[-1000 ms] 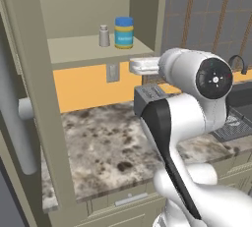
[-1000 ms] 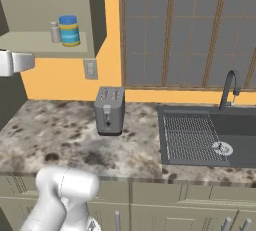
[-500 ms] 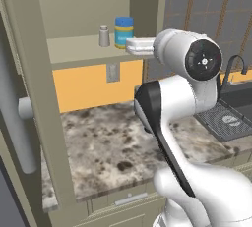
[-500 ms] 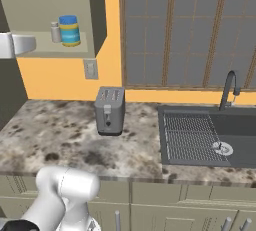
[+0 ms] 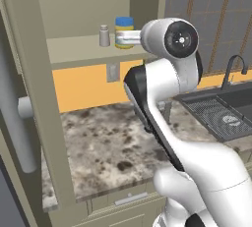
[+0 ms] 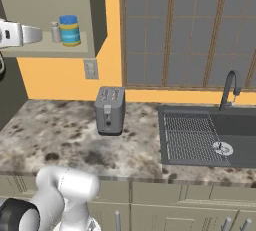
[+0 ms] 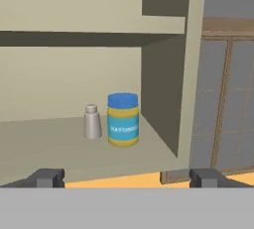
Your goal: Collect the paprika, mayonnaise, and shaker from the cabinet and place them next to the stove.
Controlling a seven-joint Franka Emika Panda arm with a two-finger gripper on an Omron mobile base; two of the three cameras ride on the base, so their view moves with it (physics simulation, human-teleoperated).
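The mayonnaise (image 7: 123, 119), a blue-lidded jar with a yellowish body, stands on the inner shelf of the open cabinet (image 7: 44, 146). The small grey shaker (image 7: 92, 122) stands close to its left. My gripper (image 7: 128, 178) is open at shelf height, short of the shelf's front edge, with the jar straight ahead between the spread fingertips and nothing in them. From the left base, the gripper (image 5: 119, 38) partly covers the mayonnaise (image 5: 124, 23), with the shaker (image 5: 104, 35) beside it. From the right base, the shaker (image 6: 55, 32) and mayonnaise (image 6: 70, 30) sit near the shelf's right end. The paprika and the stove are out of view.
The cabinet door (image 5: 34, 103) with its grey bar handle (image 5: 15, 123) hangs open at the left. A grey toaster (image 6: 110, 109) stands on the speckled counter (image 6: 55, 135) below. A dark sink (image 6: 210, 135) with a faucet (image 6: 230, 87) lies to the right.
The arm has lifted the hand from below the shelf up to shelf level and nearer the jar. The gripper has stayed open. The jar and shaker have not moved.
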